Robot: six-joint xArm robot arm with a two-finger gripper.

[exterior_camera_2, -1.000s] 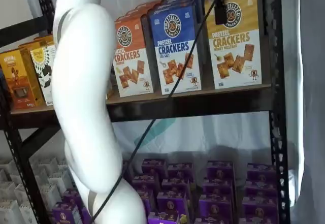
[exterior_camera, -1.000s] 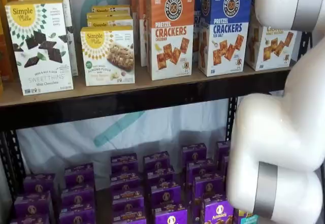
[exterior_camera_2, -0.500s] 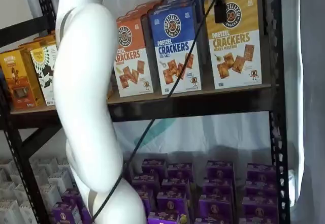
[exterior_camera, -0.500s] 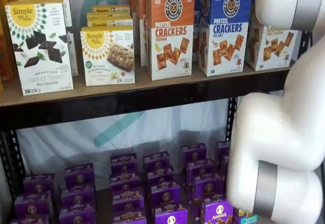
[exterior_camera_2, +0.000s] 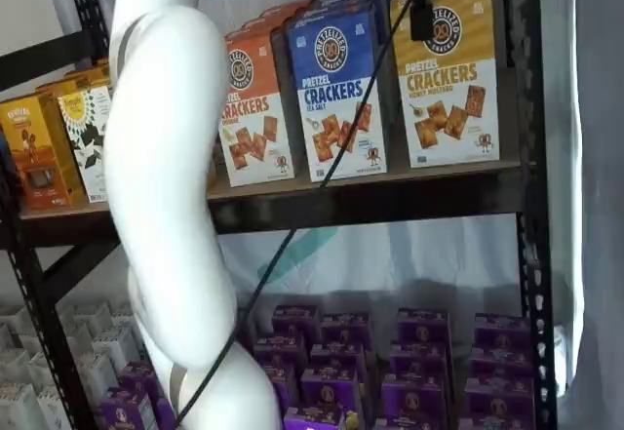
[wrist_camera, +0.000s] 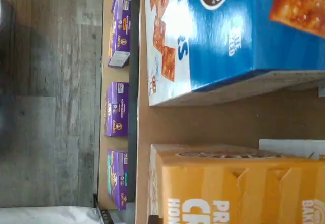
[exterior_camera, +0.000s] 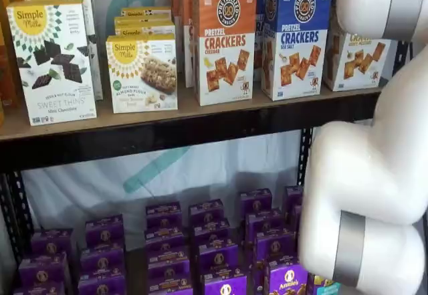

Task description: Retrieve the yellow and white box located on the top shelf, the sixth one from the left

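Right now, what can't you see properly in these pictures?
1. The claw: in a shelf view only one black finger shows. The top edge cuts off the rest, so its hold is unclear.
2. The yellow and white box: in a shelf view the white arm hides its top.
3. The blue-topped box: in the wrist view the picture's edge cuts off its name.

Even, bright indoor light, soft blur throughout, glare on the blue box [wrist_camera: 238, 36] in the wrist view.
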